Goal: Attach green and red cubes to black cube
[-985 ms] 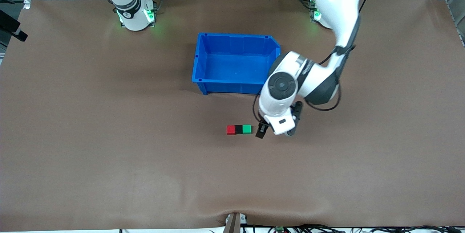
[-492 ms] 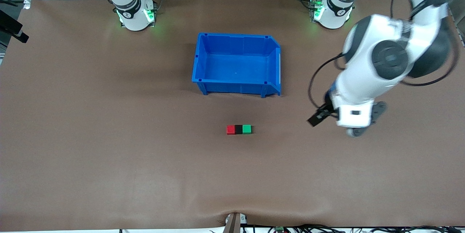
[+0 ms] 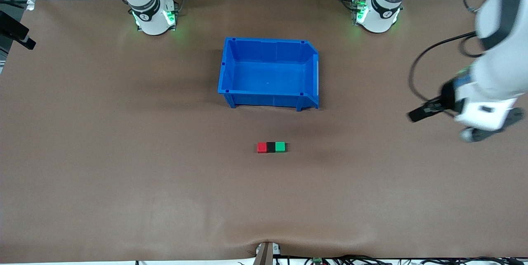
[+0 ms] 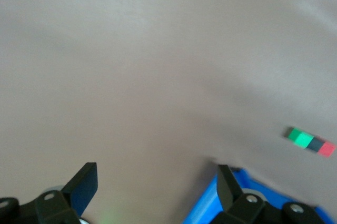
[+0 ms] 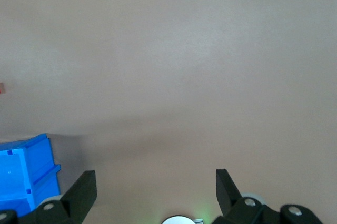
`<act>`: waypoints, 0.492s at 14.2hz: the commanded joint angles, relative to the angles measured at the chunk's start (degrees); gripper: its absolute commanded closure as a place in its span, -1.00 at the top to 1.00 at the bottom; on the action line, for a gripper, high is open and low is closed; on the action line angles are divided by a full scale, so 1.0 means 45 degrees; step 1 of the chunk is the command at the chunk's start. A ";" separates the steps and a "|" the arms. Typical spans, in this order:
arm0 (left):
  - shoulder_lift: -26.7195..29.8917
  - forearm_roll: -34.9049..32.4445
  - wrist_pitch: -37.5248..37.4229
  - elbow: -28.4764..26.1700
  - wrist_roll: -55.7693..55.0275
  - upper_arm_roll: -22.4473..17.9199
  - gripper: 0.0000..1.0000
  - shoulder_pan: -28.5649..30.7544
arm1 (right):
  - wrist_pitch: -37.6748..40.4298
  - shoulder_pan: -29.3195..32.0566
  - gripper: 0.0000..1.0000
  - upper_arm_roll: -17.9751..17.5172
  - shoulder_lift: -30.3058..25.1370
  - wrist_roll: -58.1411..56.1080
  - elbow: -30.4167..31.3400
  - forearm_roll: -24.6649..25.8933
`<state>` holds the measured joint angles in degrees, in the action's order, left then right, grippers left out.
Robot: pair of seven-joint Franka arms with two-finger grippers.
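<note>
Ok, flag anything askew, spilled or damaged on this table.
Nothing stands out. The red cube, black cube and green cube sit flush in one straight row, nearer the camera than the upright blue bin. Both the left gripper and the right gripper are open, holding nothing.

Left gripper [image 3: 425, 111] swung away from green cube [image 3: 280, 146], now over table's left-arm end.

On the brown table [image 3: 123, 153], the small matte black cube [image 3: 270, 147] sits at six o'clock from the blue plastic bin [image 3: 268, 41], nearer the front camera. The red cube [image 3: 261, 147] touches it at nine o'clock, the green cube [image 3: 280, 146] at three o'clock.
</note>
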<state>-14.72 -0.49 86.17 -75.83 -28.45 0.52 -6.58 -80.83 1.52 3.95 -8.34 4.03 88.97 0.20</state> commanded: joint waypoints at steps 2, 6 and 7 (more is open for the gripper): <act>0.2699 0.0030 0.0245 -0.3064 0.2507 0.0198 1.00 0.0835 | -0.0104 -0.0006 1.00 -0.0019 -0.0041 -0.0056 0.0053 0.0130; 0.4751 0.0010 0.0246 -0.5117 0.3800 0.0450 1.00 0.1439 | -0.0104 -0.0006 1.00 -0.0019 -0.0041 -0.0057 0.0053 0.0111; 0.5103 0.0010 0.0246 -0.5450 0.4073 0.0955 1.00 0.2003 | -0.0104 0.0033 1.00 -0.0038 -0.0041 -0.0057 0.0053 0.0111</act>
<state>2.34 -0.46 86.07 -93.65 -12.89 1.52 -1.47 -80.89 1.52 3.95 -8.34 4.03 89.06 0.21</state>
